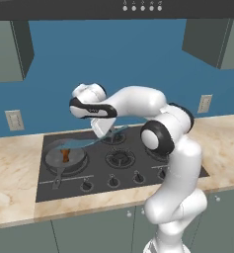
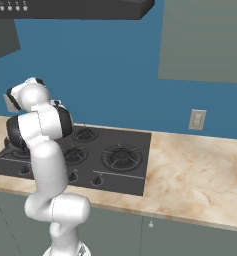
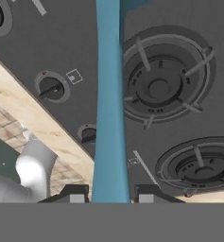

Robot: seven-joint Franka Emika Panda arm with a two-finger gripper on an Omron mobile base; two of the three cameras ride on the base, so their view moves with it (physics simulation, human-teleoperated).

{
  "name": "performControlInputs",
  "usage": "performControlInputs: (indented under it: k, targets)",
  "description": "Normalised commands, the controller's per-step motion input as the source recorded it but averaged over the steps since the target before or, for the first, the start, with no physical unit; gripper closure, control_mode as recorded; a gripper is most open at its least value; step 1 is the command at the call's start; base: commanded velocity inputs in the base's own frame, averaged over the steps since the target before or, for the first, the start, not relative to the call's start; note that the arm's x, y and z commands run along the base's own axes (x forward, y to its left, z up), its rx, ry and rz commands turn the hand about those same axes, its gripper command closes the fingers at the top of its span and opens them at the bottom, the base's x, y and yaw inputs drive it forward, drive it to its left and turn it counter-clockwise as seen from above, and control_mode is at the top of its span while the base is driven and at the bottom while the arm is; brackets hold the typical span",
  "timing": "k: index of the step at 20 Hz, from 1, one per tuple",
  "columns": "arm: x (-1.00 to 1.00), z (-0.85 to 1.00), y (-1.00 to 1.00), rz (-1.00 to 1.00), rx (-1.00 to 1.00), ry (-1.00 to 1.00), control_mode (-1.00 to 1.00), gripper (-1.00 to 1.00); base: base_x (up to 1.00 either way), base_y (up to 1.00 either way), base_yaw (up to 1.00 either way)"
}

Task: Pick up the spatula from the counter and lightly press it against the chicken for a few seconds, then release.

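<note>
The gripper (image 3: 112, 194) sits closest to the lens in the hand view, its two fingers (image 3: 78, 194) clamped on the blue spatula (image 3: 108, 118). The handle runs straight up from between them to the top edge. Beneath it lies the dark stove (image 3: 85, 52). One burner (image 3: 160, 85) is just right of the handle and a second burner (image 3: 198, 165) lower right. Two knobs (image 3: 52, 87) (image 3: 87, 134) lie left of the handle, near the stove's front edge, with the marbled counter (image 3: 19, 104) beyond that edge.

In the left base view the arm (image 1: 173, 197) rises at lower right, bends at its elbow and reaches left over the stove (image 1: 96, 173). The gripper (image 1: 104, 131) points down above the back middle burner. The spatula (image 1: 91, 141) slants from it to the left, low over the stove, towards a pan (image 1: 49, 157) on the front left burner. The chicken (image 1: 65, 156), a small brown piece, stands in the middle of the pan. The spatula's far end lies over the pan, close to the chicken; whether they touch I cannot tell. A hood (image 1: 138, 7) hangs overhead.

In the right base view the arm (image 2: 45, 165) fills the lower left, in front of the stove (image 2: 135, 150). The counter (image 2: 190, 170) stretches to the right, with an outlet (image 2: 197, 119) on the blue wall above it.
</note>
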Motion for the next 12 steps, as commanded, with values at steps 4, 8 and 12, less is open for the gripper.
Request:
performControlInputs:
  k: [4, 8, 12]
  targets:
    - [0.18, -0.03, 0.16, 0.00, -0.03, 0.00, -1.00, 1.00, 0.00, 0.00, 0.00]
    - [0.24, 0.00, 0.10, 0.00, -0.03, 0.00, -1.00, 1.00, 0.00, 0.00, 0.00]
    - [0.17, -0.07, 0.10, 0.00, -0.03, 0.00, -1.00, 1.00, 0.00, 0.00, 0.00]
